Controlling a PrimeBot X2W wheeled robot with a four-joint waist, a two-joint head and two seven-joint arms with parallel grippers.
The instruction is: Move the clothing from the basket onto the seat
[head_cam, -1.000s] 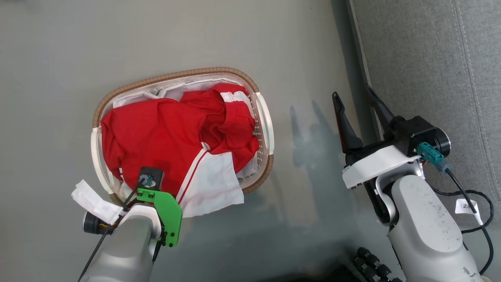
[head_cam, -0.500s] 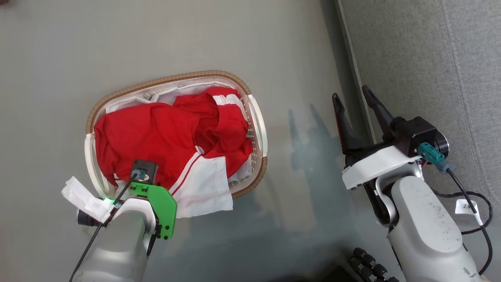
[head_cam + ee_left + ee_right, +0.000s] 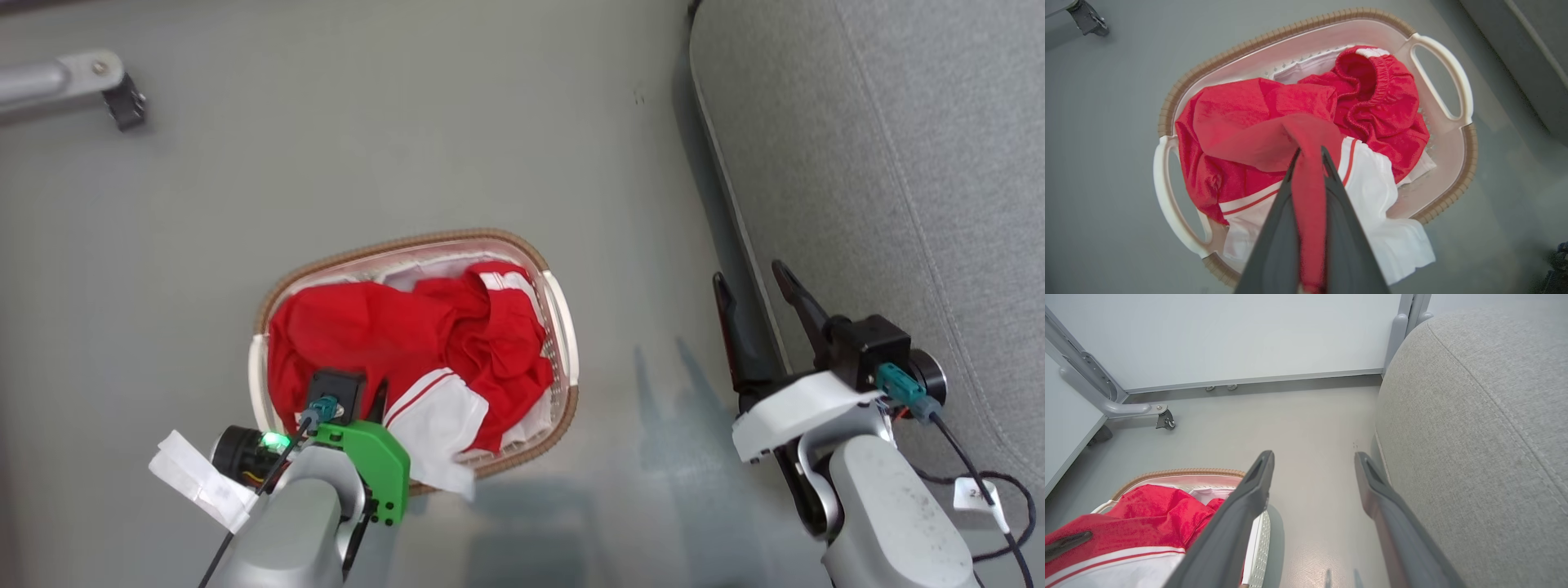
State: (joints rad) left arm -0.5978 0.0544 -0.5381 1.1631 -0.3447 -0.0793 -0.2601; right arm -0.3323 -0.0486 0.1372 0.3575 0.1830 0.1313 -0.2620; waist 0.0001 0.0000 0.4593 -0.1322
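Observation:
The basket (image 3: 392,245) stands on the grey floor, cream-white with a brown rim (image 3: 1290,30). Red clothing (image 3: 424,343) with a white striped panel (image 3: 1372,183) fills it, and the panel droops over the near rim. My left gripper (image 3: 1310,152) is shut on a fold of the red clothing, drawn up into a peak from the pile. In the head view the left gripper (image 3: 377,398) sits over the basket's near side. My right gripper (image 3: 747,273) hangs open and holds nothing, between the basket and the grey seat (image 3: 898,163). The right wrist view shows the right gripper (image 3: 1312,455) beside the seat (image 3: 1474,416).
A grey metal frame leg with a dark caster (image 3: 114,94) stands on the floor at the far left, also the caster (image 3: 1165,419) below a white wall panel (image 3: 1249,335). Bare grey floor (image 3: 637,204) lies between basket and seat. A black cable (image 3: 988,482) trails off the right wrist.
The head camera has moved, so the whole picture has shifted down and right. The left gripper has drawn the red fabric upward, and the white panel hangs less far over the rim.

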